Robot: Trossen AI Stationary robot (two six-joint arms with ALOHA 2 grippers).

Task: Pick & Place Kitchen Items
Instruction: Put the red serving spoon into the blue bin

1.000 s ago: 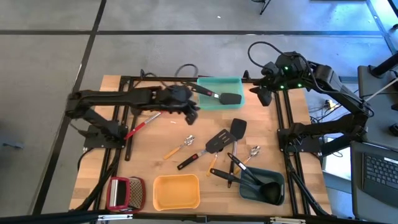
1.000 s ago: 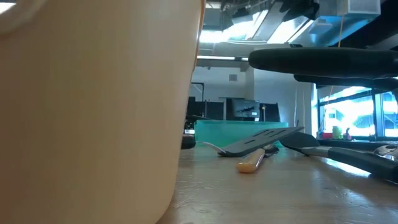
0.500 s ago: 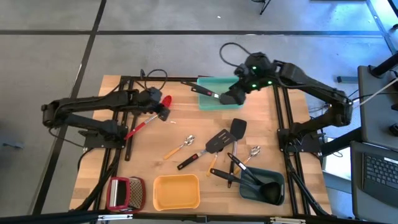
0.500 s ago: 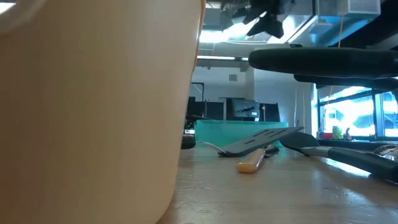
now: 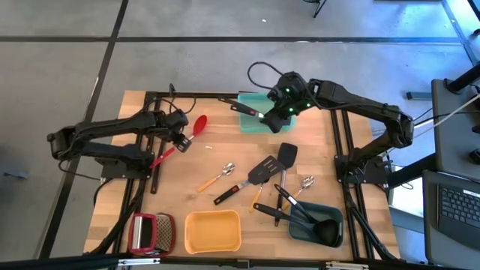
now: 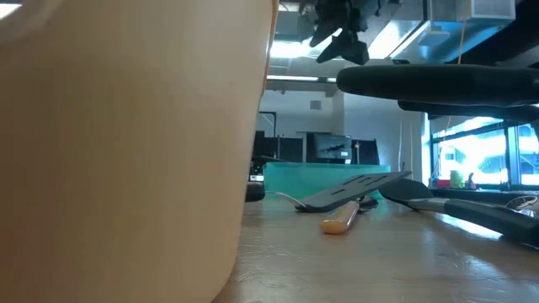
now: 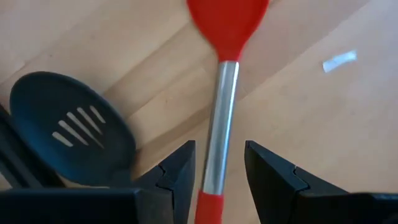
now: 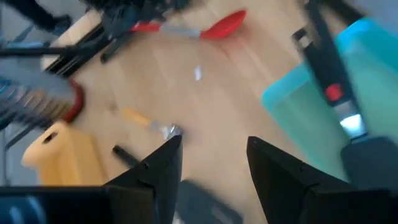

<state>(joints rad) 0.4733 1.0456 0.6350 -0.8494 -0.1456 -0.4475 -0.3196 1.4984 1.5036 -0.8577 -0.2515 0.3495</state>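
Overhead, the left gripper sits over the metal shaft of the red spoon on the table's far-left part; its fingers are spread either side of the shaft, not pinching it. The right gripper hangs above the teal tray at the far edge, jaws apart and empty, over a black spatula lying across that tray. Nearer, more black turners and a small metal spoon lie mid-table.
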